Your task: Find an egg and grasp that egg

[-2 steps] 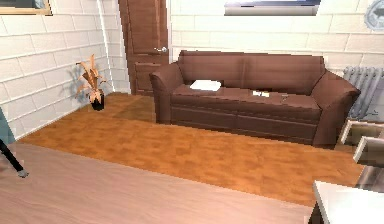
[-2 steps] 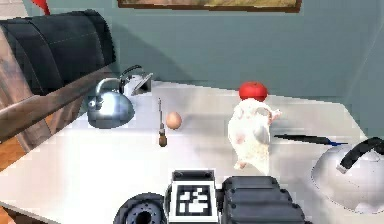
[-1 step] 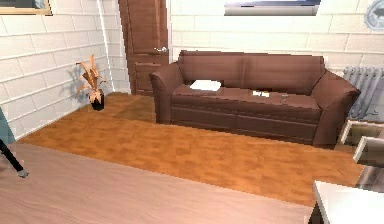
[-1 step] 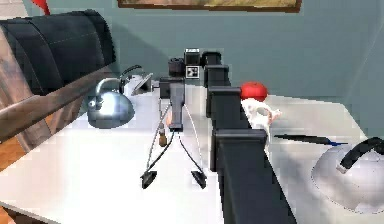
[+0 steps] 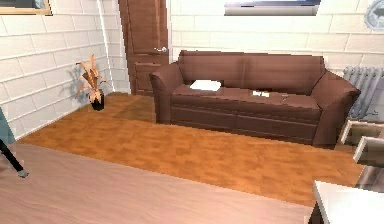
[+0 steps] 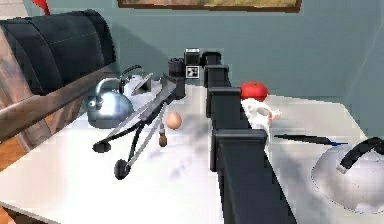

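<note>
A small tan egg [image 6: 173, 120] lies on the white table [image 6: 70, 175] in the arm side view. My arm's dark bar [image 6: 235, 140] rises from the bottom edge, with the two white marker squares [image 6: 200, 63] at its far end. The gripper [image 6: 110, 158] reaches down and leftward from there, and its thin fingers [image 6: 135, 130] run just left of the egg. Whether the fingers touch the egg cannot be told. The gripper holds nothing.
On the table stand a shiny kettle [image 6: 105, 102], a red object [image 6: 253, 91], a white mug [image 6: 263, 115] and a metal dome with a dark handle [image 6: 350, 172]. A dark chair [image 6: 60, 50] stands at the left. Ahead are a brown sofa [image 5: 255, 92], a door [image 5: 146, 45] and a potted plant [image 5: 94, 83].
</note>
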